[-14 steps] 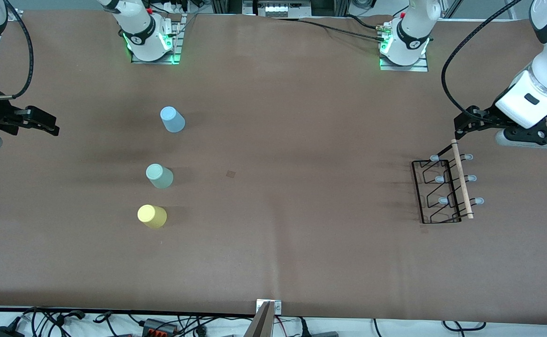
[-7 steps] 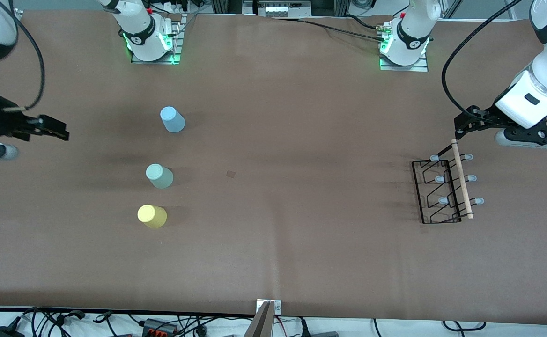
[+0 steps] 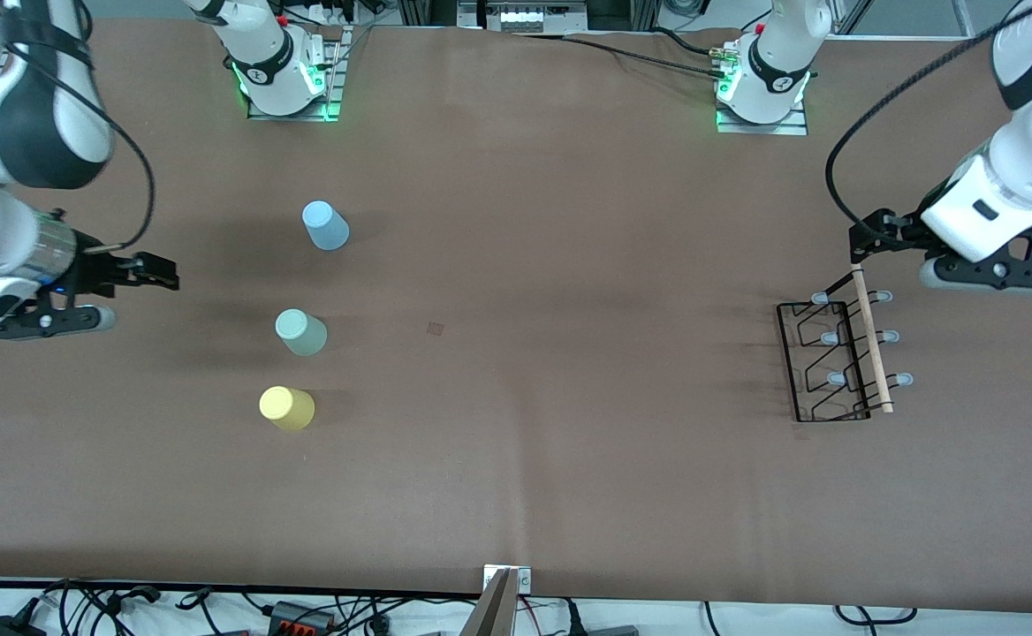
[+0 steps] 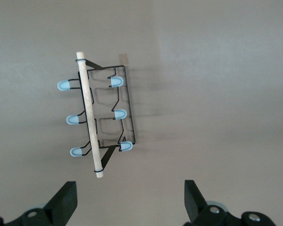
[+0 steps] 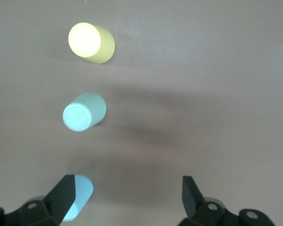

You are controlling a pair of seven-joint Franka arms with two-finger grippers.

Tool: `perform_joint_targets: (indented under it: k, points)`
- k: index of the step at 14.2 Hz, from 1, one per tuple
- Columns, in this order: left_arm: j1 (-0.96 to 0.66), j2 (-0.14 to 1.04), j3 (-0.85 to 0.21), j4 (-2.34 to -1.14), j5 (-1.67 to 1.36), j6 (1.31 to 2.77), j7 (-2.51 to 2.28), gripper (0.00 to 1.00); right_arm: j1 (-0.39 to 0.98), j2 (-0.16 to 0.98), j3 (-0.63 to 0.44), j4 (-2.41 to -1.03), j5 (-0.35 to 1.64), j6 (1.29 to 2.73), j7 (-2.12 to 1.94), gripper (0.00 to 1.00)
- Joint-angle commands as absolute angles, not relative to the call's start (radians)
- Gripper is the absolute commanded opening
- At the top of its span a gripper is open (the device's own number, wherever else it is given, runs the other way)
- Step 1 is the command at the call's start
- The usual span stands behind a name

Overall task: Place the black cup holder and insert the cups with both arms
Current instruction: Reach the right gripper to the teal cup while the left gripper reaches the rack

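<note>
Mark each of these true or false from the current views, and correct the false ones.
1. Three cups stand on the table, none on the black cup holder. True.
2. The yellow cup is the cup nearest the front camera. True.
3. The left gripper is shut on the holder's wooden handle. False: it is open and holds nothing, over the table by the handle's end.
4. The light blue cup lies on its side. False: it stands upside down, like the mint green cup.
5. The right gripper is open and empty. True.
6. The holder sits between the cups. False: it is at the left arm's end of the table, apart from them.
</note>
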State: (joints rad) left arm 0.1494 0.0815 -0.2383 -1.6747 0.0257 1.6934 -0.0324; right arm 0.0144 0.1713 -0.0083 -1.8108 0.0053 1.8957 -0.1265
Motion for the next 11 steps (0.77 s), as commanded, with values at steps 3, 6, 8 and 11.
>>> perform_joint_targets:
  k: [3, 6, 8, 11]
  points:
    - [0.187, 0.25, -0.241, -1.623, 0.086, 1.733, -0.014, 1.0, 0.017, 0.055, 0.003, -2.13, 0.017, 2.192, -0.111, 1.0]
    - [0.231, 0.325, -0.241, -1.637, 0.189, 1.842, -0.011, 0.98, 0.04, 0.084, 0.003, -2.155, 0.018, 2.244, -0.091, 1.0]
    - [0.25, 0.369, -0.241, -1.638, 0.19, 1.85, 0.0, 0.94, 0.061, 0.109, 0.003, -2.155, 0.02, 2.281, -0.089, 1.0]
    - [0.264, 0.41, -0.241, -1.664, 0.193, 1.94, 0.011, 0.92, 0.067, 0.155, 0.003, -2.158, 0.026, 2.342, -0.087, 1.0]
